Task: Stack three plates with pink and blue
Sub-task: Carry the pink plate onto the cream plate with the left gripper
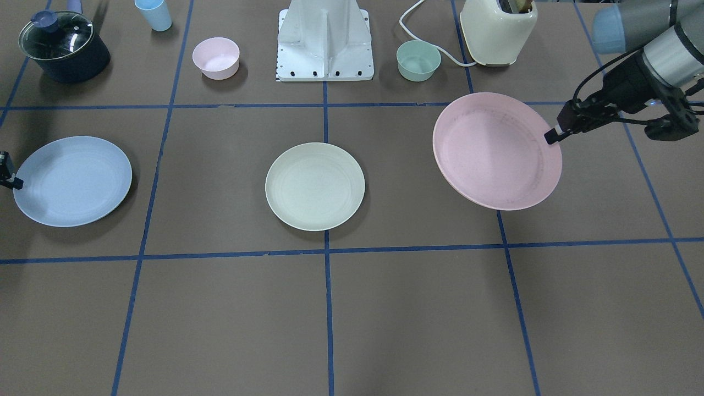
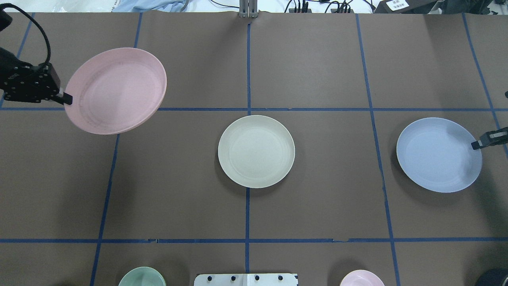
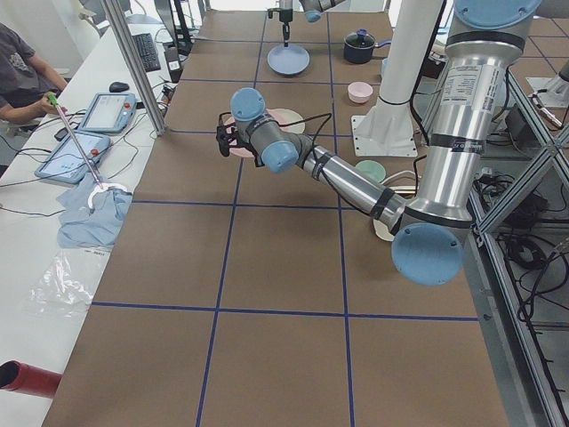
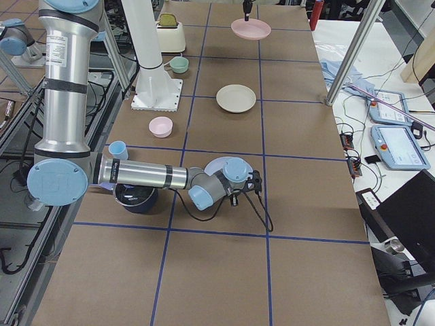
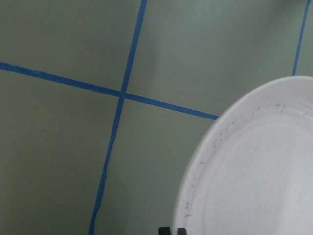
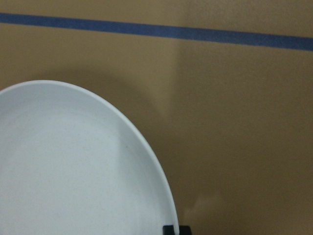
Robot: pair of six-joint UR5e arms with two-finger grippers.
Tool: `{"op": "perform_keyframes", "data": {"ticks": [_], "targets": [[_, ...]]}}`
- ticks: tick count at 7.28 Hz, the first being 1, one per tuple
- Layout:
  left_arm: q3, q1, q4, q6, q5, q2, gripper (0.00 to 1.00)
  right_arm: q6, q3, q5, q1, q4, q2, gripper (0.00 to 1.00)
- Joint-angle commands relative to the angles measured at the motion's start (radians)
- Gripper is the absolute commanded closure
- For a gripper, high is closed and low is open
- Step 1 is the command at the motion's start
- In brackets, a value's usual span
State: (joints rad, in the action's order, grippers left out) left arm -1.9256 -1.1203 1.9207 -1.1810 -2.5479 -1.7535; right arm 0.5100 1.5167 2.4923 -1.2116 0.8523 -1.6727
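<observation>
My left gripper (image 2: 65,98) is shut on the rim of the pale pink plate (image 2: 115,90) and holds it tilted above the table at the far left; it also shows in the front view (image 1: 553,135) with the pink plate (image 1: 495,151). The cream-green plate (image 2: 256,151) lies flat at the table's centre. My right gripper (image 2: 476,145) is shut on the right rim of the light blue plate (image 2: 438,155), which is low at the table's right; I cannot tell whether it still rests on the table. The wrist views show the pink plate (image 5: 259,166) and the blue plate (image 6: 73,166).
Along the robot's side stand a small pink bowl (image 1: 215,58), a green bowl (image 1: 418,60), a light blue cup (image 1: 154,14), a dark lidded pot (image 1: 63,47), a cream toaster (image 1: 498,30) and the white robot base (image 1: 325,41). Blue tape lines cross the brown table.
</observation>
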Motion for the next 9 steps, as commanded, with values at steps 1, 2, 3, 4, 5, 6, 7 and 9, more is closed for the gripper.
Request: {"op": "perform_keyframes", "data": {"ticks": [1, 2, 3, 4, 5, 6, 7, 9], "targets": [[-0.004, 0.13, 0.004, -0.133, 0.091, -0.076, 1.0, 0.004, 0.023, 0.118, -0.08, -0.001, 0.013, 1.0], [0.002, 0.184, 0.007, -0.187, 0.118, -0.115, 1.0, 0.005, 0.023, 0.146, -0.101, -0.001, 0.019, 1.0], [0.011, 0.233, 0.012, -0.242, 0.124, -0.151, 1.0, 0.021, 0.025, 0.172, -0.114, 0.001, 0.034, 1.0], [0.011, 0.269, 0.018, -0.287, 0.174, -0.176, 1.0, 0.059, 0.025, 0.189, -0.123, 0.001, 0.057, 1.0], [0.025, 0.321, 0.059, -0.348, 0.22, -0.187, 1.0, 0.085, 0.048, 0.198, -0.125, 0.004, 0.065, 1.0], [0.043, 0.354, 0.114, -0.414, 0.238, -0.189, 1.0, 0.126, 0.071, 0.198, -0.125, 0.008, 0.07, 1.0], [0.06, 0.385, 0.127, -0.431, 0.25, -0.196, 1.0, 0.168, 0.086, 0.198, -0.125, 0.007, 0.077, 1.0], [0.158, 0.486, 0.165, -0.514, 0.372, -0.285, 1.0, 0.235, 0.109, 0.198, -0.125, 0.011, 0.106, 1.0]]}}
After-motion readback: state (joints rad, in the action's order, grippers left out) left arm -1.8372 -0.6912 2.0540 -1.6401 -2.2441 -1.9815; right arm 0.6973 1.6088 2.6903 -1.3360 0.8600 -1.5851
